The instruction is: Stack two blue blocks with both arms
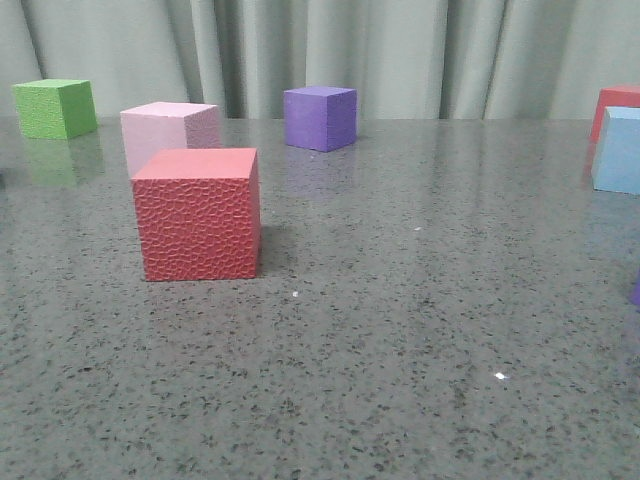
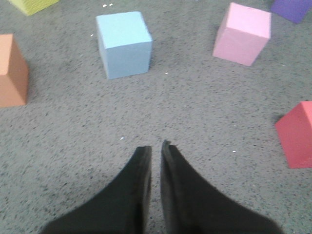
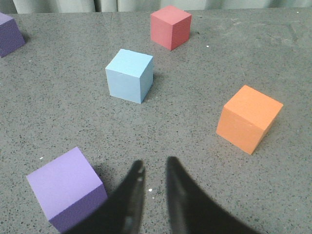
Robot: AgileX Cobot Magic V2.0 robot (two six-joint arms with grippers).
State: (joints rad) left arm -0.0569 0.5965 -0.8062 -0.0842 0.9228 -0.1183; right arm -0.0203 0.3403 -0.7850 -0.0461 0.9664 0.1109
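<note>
The table [image 1: 400, 330] was a dark grey speckled stone-look top, a bit glossy, so the cubes threw faint reflections on it. Behind it hung a pale grey-green curtain [image 1: 400, 50] in soft folds.

Up front sat a red cube [image 1: 198, 214] with a bumpy, pebbled skin, a pale pink cube [image 1: 168, 132] right behind it, a green cube [image 1: 55, 108] far left and a purple cube [image 1: 320, 118] near the curtain. All looked like matte foam with sharp edges.

One blue block [image 1: 617, 150] showed at the right edge of the front view, smooth and pale sky-blue, just in front of another red cube [image 1: 618, 100]. The right wrist camera had a blue block [image 3: 129, 75] sitting flat, well ahead of the right gripper [image 3: 153, 168], with an orange cube [image 3: 248, 118] and a lilac cube [image 3: 66, 187] nearby. The left wrist camera showed a blue block [image 2: 124, 44] ahead of the left gripper [image 2: 156, 148].

Both grippers were nearly closed, just a thin gap between the black fingers, holding nothing.
</note>
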